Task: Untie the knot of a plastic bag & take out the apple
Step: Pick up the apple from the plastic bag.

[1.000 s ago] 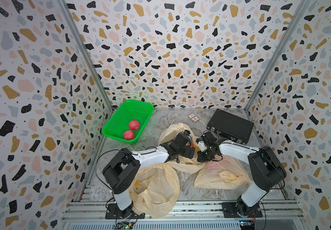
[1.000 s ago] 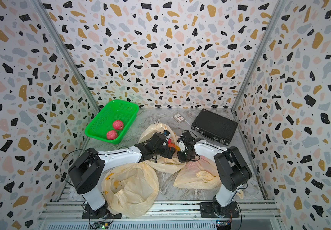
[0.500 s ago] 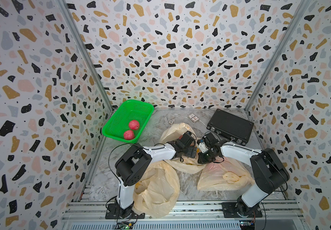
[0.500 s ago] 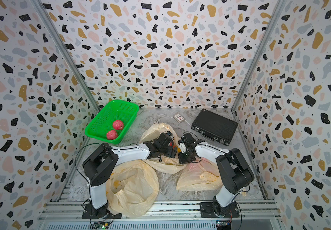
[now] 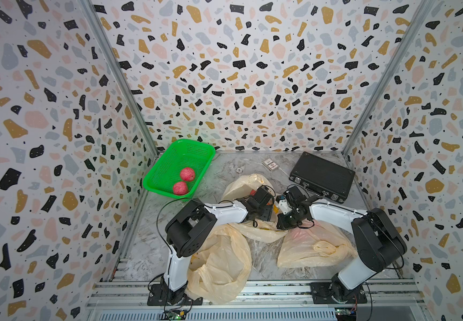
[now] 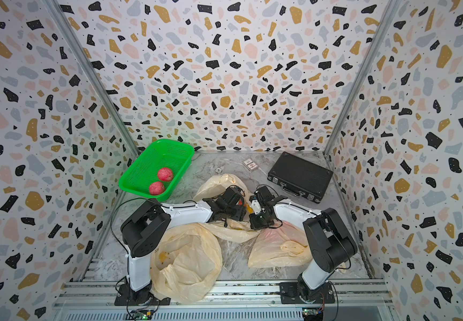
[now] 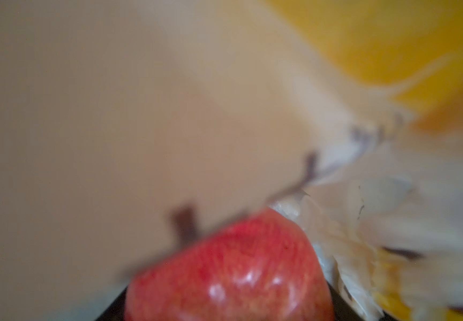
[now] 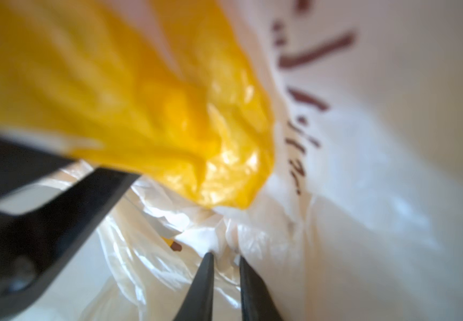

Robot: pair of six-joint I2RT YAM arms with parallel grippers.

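Inside the bag (image 5: pixel 241 184), right by its mouth, the apple (image 7: pixel 224 272) is seen, red and shiny, with no plastic over it in the left wrist view. So the knot is thought to be undone. The apple is not yet taken out, and that part is left to do.

The left gripper (image 5: pixel 265 194) is set at the bag's mouth, with the apple very close to it. Its fingers are hardly shown, so it cannot be told if they are apart or closed on the apple. The right gripper (image 8: pixel 226 262) is placed at the other side of the mouth. Its fingers are nearly together, and a fold of the bag is pinched between them. A yellow patch (image 8: pixel 169 111) of plastic is seen just past them.

In front of the bag, to the left, a second bag (image 5: pixel 219 266) is laid open and slack. In front of the bag, to the right, a third bag (image 5: pixel 316 247) is found. It looks tied up, with something pink showing through.

Behind the bag, to the left, a green basket (image 5: pixel 174 161) is set in the corner, with two more apples (image 5: pixel 187 174) (image 5: pixel 180 188) in it. Behind the bag, to the right, a black case (image 5: pixel 322 175) is laid flat. Straight behind the bag, a small box (image 5: pixel 271 164) and a tiny round thing (image 5: pixel 239 169) are seen, well apart from it.

All of it is laid on a grey marble table (image 5: pixel 263 258). The table is closed in on three sides by white walls (image 5: pixel 252 69) dotted with black, tan, pink and grey spots.
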